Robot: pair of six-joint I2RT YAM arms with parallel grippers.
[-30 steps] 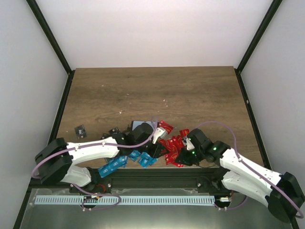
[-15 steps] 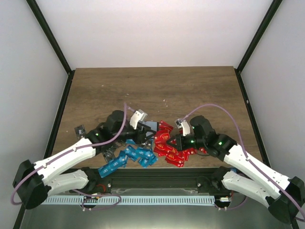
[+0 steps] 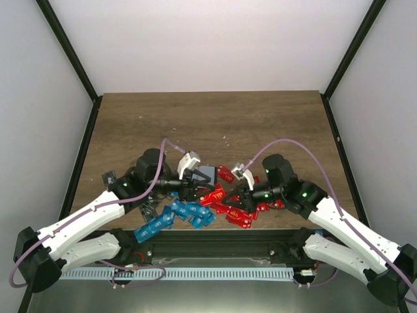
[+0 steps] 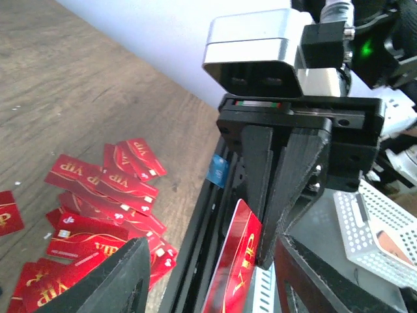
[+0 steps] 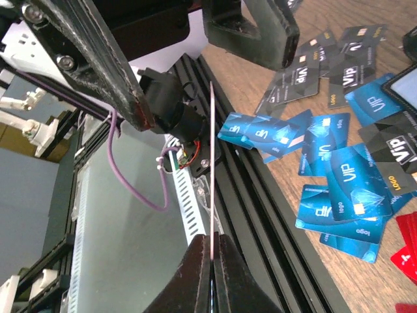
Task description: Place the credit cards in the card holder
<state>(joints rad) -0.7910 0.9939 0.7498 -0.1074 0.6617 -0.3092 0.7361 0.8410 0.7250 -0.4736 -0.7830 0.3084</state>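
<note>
My right gripper (image 3: 228, 194) is shut on one red credit card (image 3: 214, 195) and holds it above the table, level and pointing left. In the right wrist view that card (image 5: 212, 163) shows edge-on, standing out from the closed gripper (image 5: 212, 251). My left gripper (image 3: 197, 188) faces it, open, and the red card (image 4: 238, 261) sits between its spread fingers (image 4: 114, 280), apart from both. Loose red cards (image 3: 240, 210), blue cards (image 3: 186, 215) and dark grey cards (image 3: 151, 207) lie near the front edge. The card holder (image 3: 208, 173), blue-grey inside, lies open just behind the grippers.
One dark card (image 3: 111, 177) lies alone at the far left. A black rail (image 3: 208, 238) runs along the table's front edge, with a white slotted strip (image 3: 182, 272) below it. Black frame posts stand at the table's corners.
My right gripper has lifted a red card off the pile and turned it toward the left. My left arm has swung out over the cards and now faces the right gripper with jaws open.
</note>
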